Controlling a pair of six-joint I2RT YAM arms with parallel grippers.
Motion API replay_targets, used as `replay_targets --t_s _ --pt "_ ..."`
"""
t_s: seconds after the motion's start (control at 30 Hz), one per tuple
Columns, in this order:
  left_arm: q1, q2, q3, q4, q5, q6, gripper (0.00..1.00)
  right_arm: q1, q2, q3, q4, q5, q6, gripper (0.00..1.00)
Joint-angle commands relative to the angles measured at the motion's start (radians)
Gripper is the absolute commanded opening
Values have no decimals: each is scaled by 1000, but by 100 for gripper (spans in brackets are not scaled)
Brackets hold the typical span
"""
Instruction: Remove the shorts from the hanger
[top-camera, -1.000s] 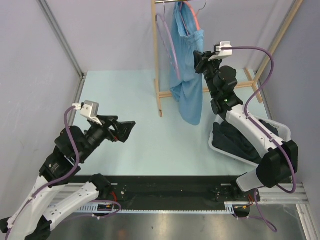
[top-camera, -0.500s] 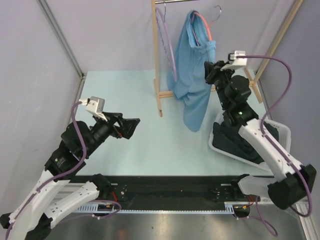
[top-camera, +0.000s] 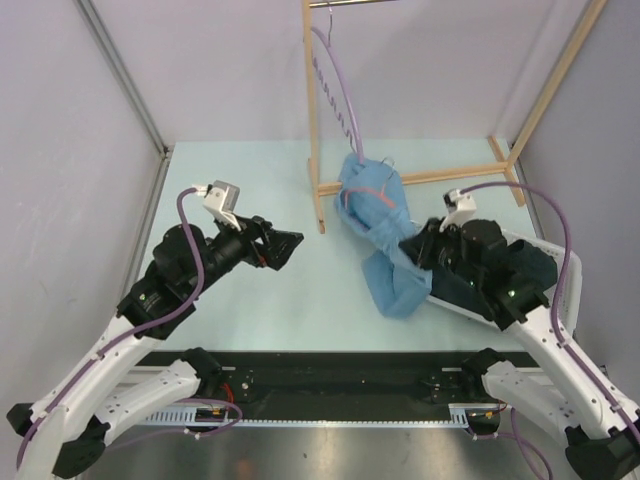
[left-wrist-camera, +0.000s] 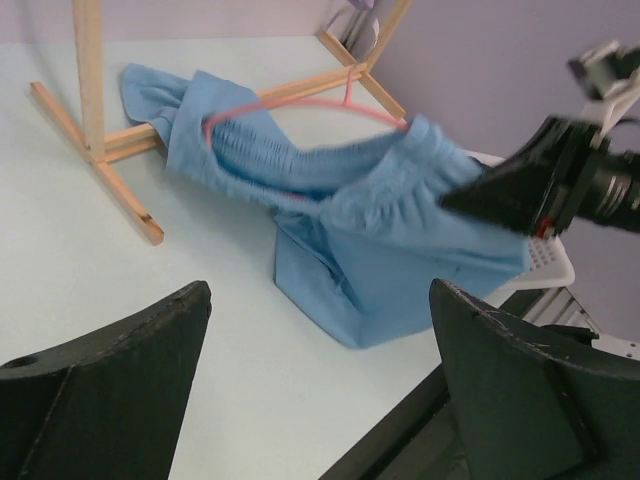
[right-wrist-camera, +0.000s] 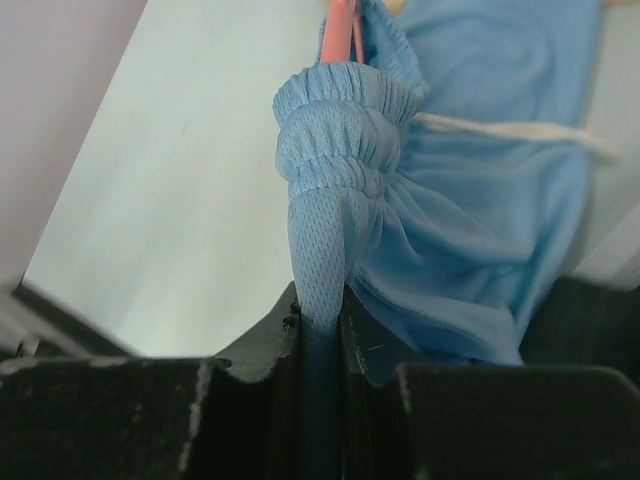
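The right hand pinches the blue shorts by the waistband, hanger inside; the left hand, wide, faces them from the left.

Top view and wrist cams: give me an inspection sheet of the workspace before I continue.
Surface: pale green table, no spills seen.
Job's things: blue shorts partly on the table, pink hanger inside the waistband; black shorts in the white basket.
Clutter: nothing seen.
Grippers: right gripper shut on the blue shorts' waistband; left gripper open, holding nothing.
Cables: purple cables loop along both arms.
Surroundings: wooden rack with a purple hanger, lilac walls.
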Motion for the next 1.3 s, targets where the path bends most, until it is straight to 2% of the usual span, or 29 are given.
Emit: replay_targets --t_s 0.0,0.13,0.3,0.53,0.8,1.0,1.2,1.27 --pt "0 29 -9 82 60 -36 95 12 -163 -83 28 -306 41 0" --pt "0 41 -18 105 86 -59 93 13 -193 -143 90 -486 64 0" --pt "2 44 -13 90 88 -57 90 35 -144 -162 222 -676 95 0" --pt "2 70 48 36 74 -5 89 97 -64 -162 530 -707 171 0" --pt "2 141 137 -38 -4 64 85 163 -6 -162 685 -695 182 0" --pt "2 173 161 -24 -32 82 71 176 -20 -162 710 -676 167 0" --pt "2 205 168 20 51 78 51 179 -17 -162 730 -658 139 0" --pt "2 219 174 34 80 76 34 180 -7 -162 739 -653 139 0"
